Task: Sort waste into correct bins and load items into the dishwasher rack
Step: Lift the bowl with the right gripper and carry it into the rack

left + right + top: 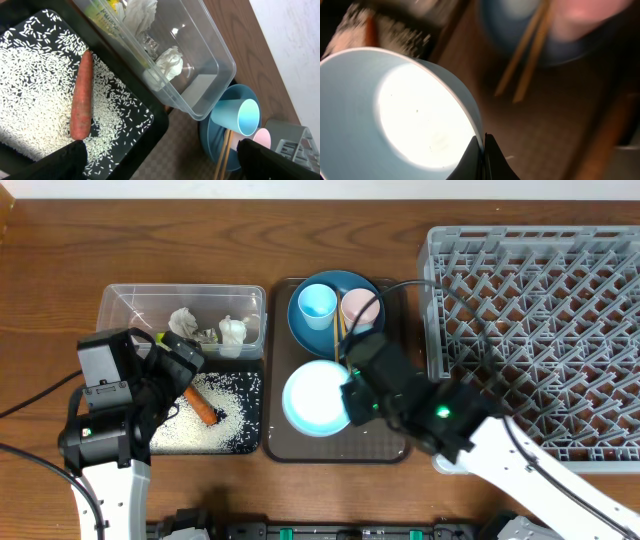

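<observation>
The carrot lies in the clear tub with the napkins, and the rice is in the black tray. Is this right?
Not quite. The carrot lies in the black tray, on the rice, not in the clear tub. The left wrist view shows it. The napkins are in the tub and the rice is in the tray, as you said.
</observation>
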Robot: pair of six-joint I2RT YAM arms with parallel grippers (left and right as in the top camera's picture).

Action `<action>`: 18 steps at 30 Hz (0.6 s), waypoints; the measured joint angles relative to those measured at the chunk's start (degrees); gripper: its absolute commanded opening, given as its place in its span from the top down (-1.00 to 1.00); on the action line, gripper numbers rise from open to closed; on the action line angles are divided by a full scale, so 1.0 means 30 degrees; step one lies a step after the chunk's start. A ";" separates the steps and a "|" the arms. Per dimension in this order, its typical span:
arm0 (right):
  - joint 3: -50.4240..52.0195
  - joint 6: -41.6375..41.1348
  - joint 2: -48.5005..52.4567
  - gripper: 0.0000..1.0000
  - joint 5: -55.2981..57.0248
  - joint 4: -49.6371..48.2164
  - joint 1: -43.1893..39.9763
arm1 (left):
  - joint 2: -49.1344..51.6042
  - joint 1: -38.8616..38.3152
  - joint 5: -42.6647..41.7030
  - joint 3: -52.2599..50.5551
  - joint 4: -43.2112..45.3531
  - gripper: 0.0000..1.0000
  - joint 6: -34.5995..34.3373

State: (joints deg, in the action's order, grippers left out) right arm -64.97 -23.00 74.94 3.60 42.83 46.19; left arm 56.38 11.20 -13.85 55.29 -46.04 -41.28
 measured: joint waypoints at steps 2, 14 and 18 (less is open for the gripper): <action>0.0000 0.0357 -0.0561 0.98 0.0780 -0.0007 -0.0714 | 0.0000 0.0000 0.0000 0.0000 0.0007 -0.96 0.0000; 0.0007 0.3162 -0.2106 0.98 0.8728 -0.3213 -0.5734 | 0.0000 0.0000 0.0000 0.0000 0.0015 -0.96 0.0000; 0.0029 0.4495 -0.1807 0.98 1.2422 -0.6521 -0.7278 | 0.0000 0.0000 0.0000 0.0000 0.0000 -0.96 0.0000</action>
State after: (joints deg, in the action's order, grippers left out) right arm -64.88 -9.52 69.52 40.86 23.27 24.36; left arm 56.38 11.20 -13.85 55.29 -46.04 -41.28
